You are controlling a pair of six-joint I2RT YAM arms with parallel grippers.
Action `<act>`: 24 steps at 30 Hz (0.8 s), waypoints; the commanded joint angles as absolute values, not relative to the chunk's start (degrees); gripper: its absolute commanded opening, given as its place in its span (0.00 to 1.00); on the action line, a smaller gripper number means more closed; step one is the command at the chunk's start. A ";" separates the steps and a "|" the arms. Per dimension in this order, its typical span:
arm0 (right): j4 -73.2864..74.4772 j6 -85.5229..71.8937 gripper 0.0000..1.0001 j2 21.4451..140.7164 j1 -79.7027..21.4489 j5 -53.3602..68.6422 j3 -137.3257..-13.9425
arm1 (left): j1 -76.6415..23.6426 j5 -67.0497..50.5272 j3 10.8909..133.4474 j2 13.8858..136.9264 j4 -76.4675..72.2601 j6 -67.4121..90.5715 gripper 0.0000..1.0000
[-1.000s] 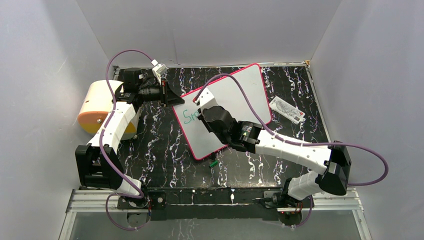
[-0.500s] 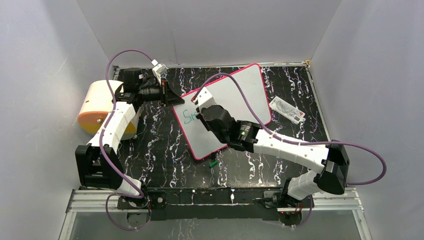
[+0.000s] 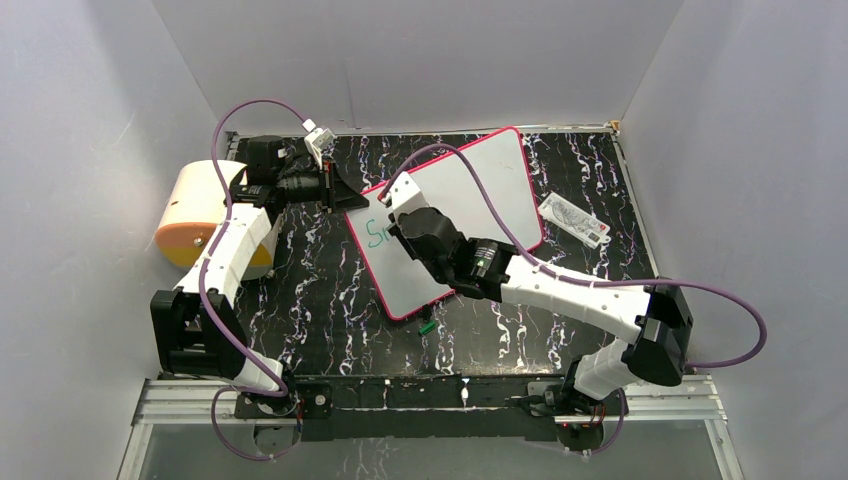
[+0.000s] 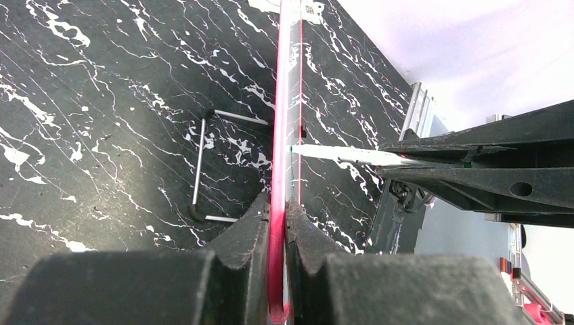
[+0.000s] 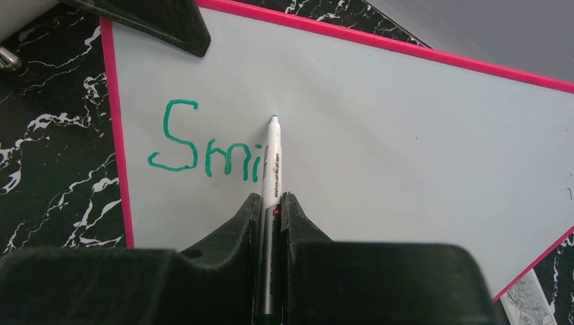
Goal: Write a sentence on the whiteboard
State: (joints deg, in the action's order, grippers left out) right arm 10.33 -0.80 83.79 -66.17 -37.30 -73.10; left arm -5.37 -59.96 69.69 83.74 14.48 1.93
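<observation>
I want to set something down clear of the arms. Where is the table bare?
Bare table lies between the left arm and the whiteboard, and in the far right corner beyond the packet. Crowded: the whiteboard, where the left pincer clamps its rim and the right pincer holds the marker at it.

Left arm extended forward, left tool (image 4: 277,206) clamped; right arm stretched forward-left, right tool (image 5: 271,203) clamped.

Bright, even, diffuse light throws only soft shadows; both wrist views blur along their bottom edges.
</observation>
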 commanded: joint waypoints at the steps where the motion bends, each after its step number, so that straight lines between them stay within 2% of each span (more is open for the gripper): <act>1: 10.73 -0.87 0.00 84.62 -65.69 -37.38 -76.30 | -5.98 -56.76 67.73 83.57 17.18 -0.41 0.00; 24: 18.66 -6.00 0.00 83.00 -65.74 -34.57 -74.15 | -5.98 -56.56 67.68 83.60 17.19 -0.37 0.00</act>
